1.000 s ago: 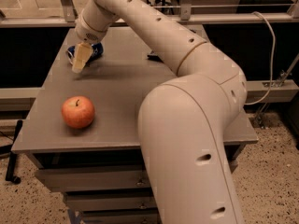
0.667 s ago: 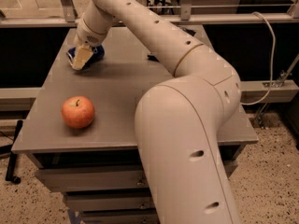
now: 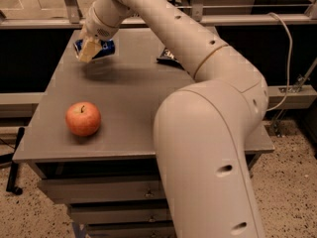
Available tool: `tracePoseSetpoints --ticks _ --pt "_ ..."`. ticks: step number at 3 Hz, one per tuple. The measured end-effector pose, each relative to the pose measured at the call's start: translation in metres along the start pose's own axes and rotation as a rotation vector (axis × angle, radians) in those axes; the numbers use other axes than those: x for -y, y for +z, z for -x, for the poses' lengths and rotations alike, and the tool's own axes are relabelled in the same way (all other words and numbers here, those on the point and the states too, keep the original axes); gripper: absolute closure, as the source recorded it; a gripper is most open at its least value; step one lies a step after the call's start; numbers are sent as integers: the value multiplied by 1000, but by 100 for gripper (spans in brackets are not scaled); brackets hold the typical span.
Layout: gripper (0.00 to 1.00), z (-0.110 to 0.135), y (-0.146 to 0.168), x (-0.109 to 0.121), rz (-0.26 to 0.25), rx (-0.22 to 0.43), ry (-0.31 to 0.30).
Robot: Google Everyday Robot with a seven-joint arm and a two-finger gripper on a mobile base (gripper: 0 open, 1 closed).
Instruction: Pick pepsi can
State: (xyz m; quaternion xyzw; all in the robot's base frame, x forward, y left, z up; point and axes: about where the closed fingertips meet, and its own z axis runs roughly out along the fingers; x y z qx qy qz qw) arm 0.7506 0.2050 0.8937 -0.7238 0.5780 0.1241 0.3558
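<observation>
At the far left of the tabletop (image 3: 133, 100), the gripper (image 3: 92, 51) has its pale fingers (image 3: 87, 50) clamped around the pepsi can (image 3: 108, 46), which casts a shadow on the surface below. A red apple (image 3: 83, 118) sits near the front left edge, well apart. A dark bag (image 3: 167, 57) lies partly behind the arm.

No word, brand or number can be read anywhere. The pepsi can (image 3: 106, 47) shows only small white marks on its blue side, too blurred to make out as letters; the hand (image 3: 89, 49) grips it over the far left of the bench (image 3: 133, 103). The dark packet (image 3: 167, 57) shows no legible print either.
</observation>
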Motion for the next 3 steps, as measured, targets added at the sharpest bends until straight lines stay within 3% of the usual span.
tracePoseSetpoints --ticks 1,2,3 --pt "100 22 -48 2 -64 93 -32" --pt "100 47 -106 -9 -128 352 26" --pt "100 52 -108 -13 -113 370 35"
